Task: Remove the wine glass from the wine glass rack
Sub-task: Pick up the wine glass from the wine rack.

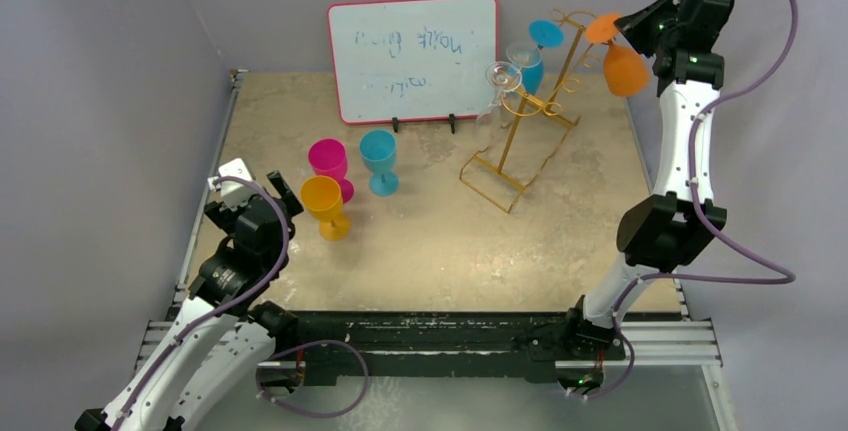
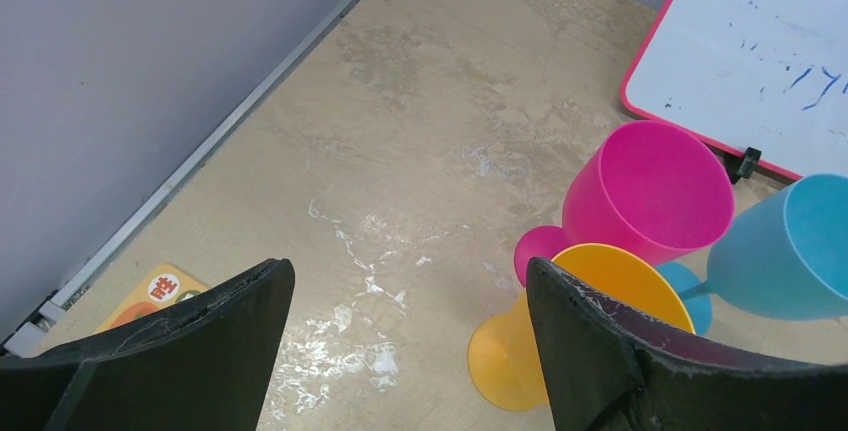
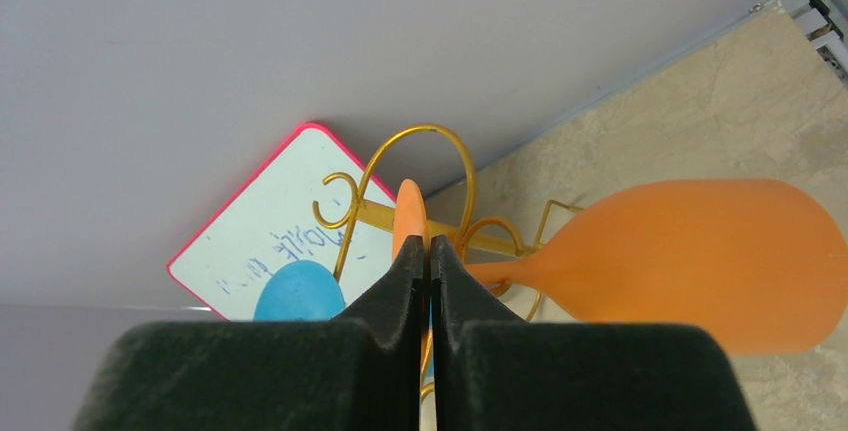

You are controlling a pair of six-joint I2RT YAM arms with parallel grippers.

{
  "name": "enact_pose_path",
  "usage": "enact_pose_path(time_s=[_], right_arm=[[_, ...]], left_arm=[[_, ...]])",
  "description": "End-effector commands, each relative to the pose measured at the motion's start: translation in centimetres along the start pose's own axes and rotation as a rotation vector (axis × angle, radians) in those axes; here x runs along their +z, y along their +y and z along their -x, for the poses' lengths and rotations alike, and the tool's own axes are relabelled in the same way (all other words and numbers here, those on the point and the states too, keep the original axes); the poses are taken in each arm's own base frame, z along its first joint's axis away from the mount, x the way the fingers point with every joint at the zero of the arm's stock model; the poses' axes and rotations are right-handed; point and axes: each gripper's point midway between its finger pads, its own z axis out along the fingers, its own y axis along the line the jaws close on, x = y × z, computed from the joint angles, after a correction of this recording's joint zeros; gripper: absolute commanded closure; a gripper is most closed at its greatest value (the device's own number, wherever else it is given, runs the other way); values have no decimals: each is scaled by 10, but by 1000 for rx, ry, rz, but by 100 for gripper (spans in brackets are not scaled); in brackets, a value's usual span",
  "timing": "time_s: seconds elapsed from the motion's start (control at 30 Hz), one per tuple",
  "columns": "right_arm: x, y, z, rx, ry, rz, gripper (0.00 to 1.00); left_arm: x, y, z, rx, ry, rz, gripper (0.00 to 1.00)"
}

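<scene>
Right tool [image 3: 421,246] pinched shut on the thin foot of the orange wine glass [image 3: 700,261] at the wine glass rack [image 3: 372,212]; the glass is likely light, stiff and slippery. Left tool [image 2: 408,271] is wide open and empty.

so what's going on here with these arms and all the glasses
The right gripper is shut on the foot of the orange wine glass at the top of the gold wine glass rack; whether it is off the hook yet is unclear. A blue glass and two clear glasses hang there too. The left gripper is open and empty, near three coloured glasses standing on the table.
</scene>
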Motion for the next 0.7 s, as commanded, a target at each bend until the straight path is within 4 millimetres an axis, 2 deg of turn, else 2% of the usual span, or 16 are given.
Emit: enact_pose_path(time_s=[0.0,0.2,0.4,0.57,0.67], right_arm=[[-37,37,42,-15,-146,74,100],[-39,27,51,-17,-202,19,100],[-34,23,44,-9,-184,19,100],[-34,10,45,-15,-194,-42,100],[-34,5,37,-3,-184,-40,100]], left_arm=[[-2,-2,14,-42,-22,-1,14],[-2,-3,12,-41,-13,-3,14],[-1,-3,11,-37,-10,3,14],[-2,-3,11,-39,-11,6,14],[-2,-3,11,-40,-11,5,14]])
